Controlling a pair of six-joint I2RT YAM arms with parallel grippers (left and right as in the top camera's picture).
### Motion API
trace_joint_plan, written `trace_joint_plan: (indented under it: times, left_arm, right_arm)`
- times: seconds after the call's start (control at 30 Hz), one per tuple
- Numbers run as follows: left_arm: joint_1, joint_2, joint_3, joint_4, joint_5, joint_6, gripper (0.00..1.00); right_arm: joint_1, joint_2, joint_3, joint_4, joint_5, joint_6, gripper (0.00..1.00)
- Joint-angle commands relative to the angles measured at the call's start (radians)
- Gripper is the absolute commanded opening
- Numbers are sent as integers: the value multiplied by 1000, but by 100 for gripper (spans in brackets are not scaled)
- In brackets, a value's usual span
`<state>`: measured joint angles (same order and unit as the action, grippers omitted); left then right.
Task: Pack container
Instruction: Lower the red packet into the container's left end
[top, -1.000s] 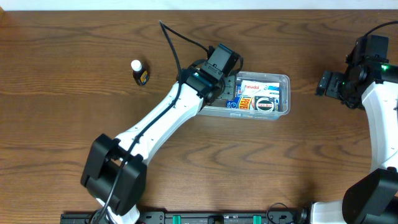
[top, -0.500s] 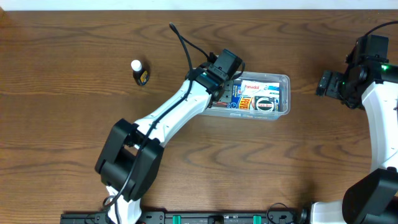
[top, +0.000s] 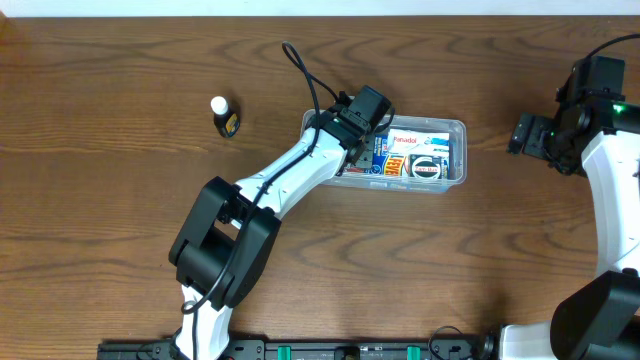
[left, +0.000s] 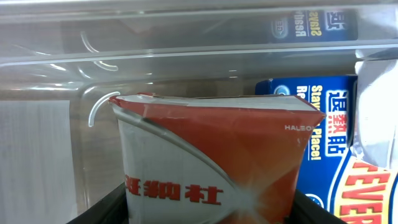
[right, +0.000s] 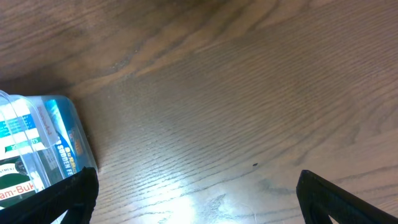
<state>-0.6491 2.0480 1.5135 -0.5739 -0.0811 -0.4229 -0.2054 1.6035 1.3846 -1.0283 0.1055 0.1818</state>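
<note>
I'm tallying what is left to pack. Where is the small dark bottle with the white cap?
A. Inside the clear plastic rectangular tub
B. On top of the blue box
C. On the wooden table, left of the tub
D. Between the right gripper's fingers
C: the small dark bottle with the white cap sits on the wooden table, well to the left of the clear plastic rectangular tub and not touching it.

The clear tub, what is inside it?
A white Panadol box, a blue fever-patch box and a red-and-white box held by the left gripper. The arm hides part of the tub.
</note>
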Motion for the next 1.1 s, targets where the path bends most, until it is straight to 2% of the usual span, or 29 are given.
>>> trace_joint_plan:
  times: [0.0,0.57,0.6,0.67,1.07]
  left_arm:
    - [4,8,16,5,-18,-13,60]
    - [4,8,13,4,-25,-13,61]
    - [4,8,13,3,-25,-13,77]
    - [4,8,13,3,-25,-13,80]
    - [4,8,13,4,-25,-13,77]
  right_arm:
    - [-3,3,3,0,6,-7,99]
    - [-3,3,3,0,6,-7,99]
    - [-3,3,3,0,6,-7,99]
    - [-3,3,3,0,6,-7,99]
    - [-3,3,3,0,6,-7,99]
